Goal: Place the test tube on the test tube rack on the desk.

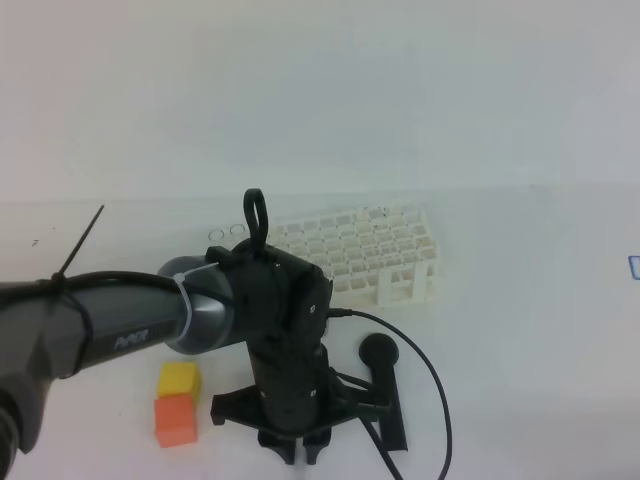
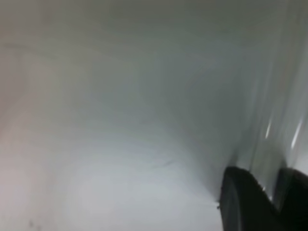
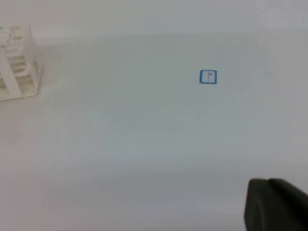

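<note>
L gripper [image 1: 303, 452] is low over the desk [image 1: 520, 300] in front of the rack [image 1: 360, 250]. In the wrist view the tube [image 2: 274, 144] runs up from betw the two fingers [image 2: 240, 202], which look closed on it. R gripper [image 3: 274, 207] is clenched, holding nothing, well apart from the rack.

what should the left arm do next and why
Probably lift a little, straight up, and check the grip. In the left wrist view the test tube runs between the two dark fingertips, which look closed on it. From above, the left gripper is low at the desk's near edge, and the rack stands behind it, so the tube must clear the desk before going there.
</note>
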You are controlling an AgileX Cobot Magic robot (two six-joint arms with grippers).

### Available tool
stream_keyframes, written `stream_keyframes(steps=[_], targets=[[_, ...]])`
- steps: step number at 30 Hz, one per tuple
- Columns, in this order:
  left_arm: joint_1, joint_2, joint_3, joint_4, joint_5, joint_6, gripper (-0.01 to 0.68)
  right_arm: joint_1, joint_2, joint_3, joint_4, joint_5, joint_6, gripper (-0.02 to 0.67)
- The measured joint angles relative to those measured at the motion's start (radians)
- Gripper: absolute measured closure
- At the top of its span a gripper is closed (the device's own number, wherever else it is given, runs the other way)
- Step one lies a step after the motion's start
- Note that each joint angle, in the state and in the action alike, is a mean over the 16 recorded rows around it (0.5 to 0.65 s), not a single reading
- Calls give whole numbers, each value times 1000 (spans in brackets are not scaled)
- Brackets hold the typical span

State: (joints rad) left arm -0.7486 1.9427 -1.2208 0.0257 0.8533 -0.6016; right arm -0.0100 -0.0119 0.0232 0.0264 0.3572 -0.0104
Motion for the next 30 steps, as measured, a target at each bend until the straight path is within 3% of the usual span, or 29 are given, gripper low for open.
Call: stream_keyframes(steps=[5,30], targets=[[0,-8,1,15,-23,52,582,0,0,0,0,0,0,650],[0,-282,9,130,-297,298,563,0,0,0,-20,0,-17,650]])
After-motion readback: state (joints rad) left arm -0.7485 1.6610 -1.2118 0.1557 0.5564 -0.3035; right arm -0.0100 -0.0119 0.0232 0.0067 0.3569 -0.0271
